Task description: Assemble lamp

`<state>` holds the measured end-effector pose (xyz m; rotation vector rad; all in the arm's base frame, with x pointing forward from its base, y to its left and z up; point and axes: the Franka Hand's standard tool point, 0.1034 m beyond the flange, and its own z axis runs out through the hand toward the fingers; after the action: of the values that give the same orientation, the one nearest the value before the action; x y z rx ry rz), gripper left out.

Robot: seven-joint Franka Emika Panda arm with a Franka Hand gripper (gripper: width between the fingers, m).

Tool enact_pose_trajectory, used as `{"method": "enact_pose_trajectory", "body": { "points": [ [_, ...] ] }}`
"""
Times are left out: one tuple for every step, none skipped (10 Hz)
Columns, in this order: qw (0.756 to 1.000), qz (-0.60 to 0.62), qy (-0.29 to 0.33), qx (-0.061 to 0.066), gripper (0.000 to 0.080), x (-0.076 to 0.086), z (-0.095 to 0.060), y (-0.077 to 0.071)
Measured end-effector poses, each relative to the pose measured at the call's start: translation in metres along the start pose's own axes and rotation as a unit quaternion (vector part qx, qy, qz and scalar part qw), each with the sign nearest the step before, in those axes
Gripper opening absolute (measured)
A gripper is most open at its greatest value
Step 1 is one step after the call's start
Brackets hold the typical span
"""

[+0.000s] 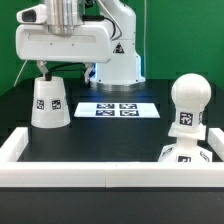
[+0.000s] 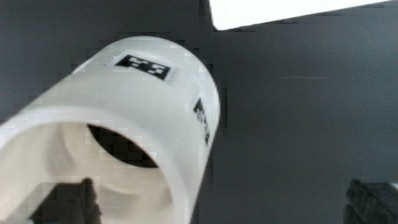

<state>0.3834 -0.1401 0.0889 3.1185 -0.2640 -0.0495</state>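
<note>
The white tapered shade (image 1: 48, 100) stands on the black table at the exterior view's left, with a tag on its side. My gripper (image 1: 46, 70) hangs open just above it. In the wrist view the shade (image 2: 134, 110) fills the frame's left part and shows an open end with a dark hole inside. One dark fingertip (image 2: 71, 202) lies over the shade's rim and the other is out over bare table, so my gripper (image 2: 221, 205) holds nothing. The round-headed bulb (image 1: 188, 100) stands upright on the blocky base (image 1: 184, 155) at the exterior view's right.
The marker board (image 1: 118, 109) lies flat mid-table and shows in the wrist view (image 2: 302, 12). A low white wall (image 1: 90, 171) borders the front and sides of the table. The white robot pedestal (image 1: 118, 55) stands at the back.
</note>
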Motion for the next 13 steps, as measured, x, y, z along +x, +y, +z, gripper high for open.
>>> {"method": "enact_pose_trajectory", "body": {
  "points": [
    [1.000,-0.004,-0.003,-0.002,0.0698,0.0010,0.0040,0.0016],
    [1.000,-0.004,-0.006,-0.002,0.0698,-0.0007,0.0084,0.0025],
    [1.000,-0.001,-0.006,-0.002,0.0698,-0.0016,0.0110,0.0033],
    [1.000,0.000,-0.007,-0.002,0.0670,-0.0020,0.0118,0.0035],
    [1.000,0.000,-0.007,-0.002,0.0670,-0.0021,0.0119,0.0035],
    [1.000,0.000,-0.007,-0.002,0.0536,-0.0021,0.0120,0.0035],
    [1.000,0.000,-0.007,-0.002,0.0389,-0.0022,0.0120,0.0035],
    [1.000,0.000,-0.007,-0.002,0.0389,-0.0022,0.0121,0.0035],
    [1.000,0.000,-0.007,-0.002,0.0200,-0.0022,0.0122,0.0035],
    [1.000,-0.001,-0.006,-0.002,0.0053,-0.0012,0.0114,0.0032],
    [1.000,-0.001,-0.005,-0.002,0.0053,-0.0010,0.0112,0.0032],
    [1.000,-0.001,-0.005,-0.002,0.0044,-0.0010,0.0113,0.0032],
    [1.000,-0.001,-0.005,-0.002,0.0044,-0.0010,0.0113,0.0032]
  ]
}}
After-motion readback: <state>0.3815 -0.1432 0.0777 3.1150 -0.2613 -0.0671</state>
